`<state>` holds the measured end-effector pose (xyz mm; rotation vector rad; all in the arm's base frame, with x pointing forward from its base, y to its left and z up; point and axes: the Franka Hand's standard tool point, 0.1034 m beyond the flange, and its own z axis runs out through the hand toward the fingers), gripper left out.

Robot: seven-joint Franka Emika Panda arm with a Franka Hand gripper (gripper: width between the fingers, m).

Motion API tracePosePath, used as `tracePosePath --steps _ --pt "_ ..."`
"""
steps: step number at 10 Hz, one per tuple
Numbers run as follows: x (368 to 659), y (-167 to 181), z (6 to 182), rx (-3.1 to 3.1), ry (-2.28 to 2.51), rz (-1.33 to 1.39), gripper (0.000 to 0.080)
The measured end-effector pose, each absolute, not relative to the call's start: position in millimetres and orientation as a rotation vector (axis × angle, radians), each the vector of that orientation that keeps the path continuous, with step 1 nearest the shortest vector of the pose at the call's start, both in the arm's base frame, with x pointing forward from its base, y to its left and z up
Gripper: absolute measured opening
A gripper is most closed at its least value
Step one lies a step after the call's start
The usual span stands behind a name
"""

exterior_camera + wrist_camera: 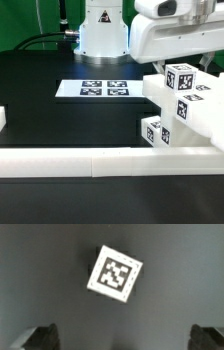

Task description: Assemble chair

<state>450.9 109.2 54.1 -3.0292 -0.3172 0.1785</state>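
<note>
Chair parts stacked at the exterior view's right; my gripper is empty.

Exterior view: I see the chair (pixel 183 105) parts against the border rail (pixel 90 158), marker board (pixel 104 89) behind. Wrist view: my fingers (pixel 38 336) stand wide apart above one tagged white part (pixel 115 273).

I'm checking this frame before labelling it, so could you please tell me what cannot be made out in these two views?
- Gripper: only two blurred fingertips show in the wrist view; in the exterior view the stacked chair parts partly hide it.
- Chair parts: cut off by the exterior view's right edge, so how they join is unclear.
- Tagged white part: too blurred in the wrist view to tell which piece it is.
- White piece: clipped by the exterior view's left edge.
</note>
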Motion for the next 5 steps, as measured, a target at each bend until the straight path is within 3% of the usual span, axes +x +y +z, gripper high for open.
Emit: tracePosePath --steps 5 --pt "430 102 34.6 -3.058 -0.291 0.152 0.0649"
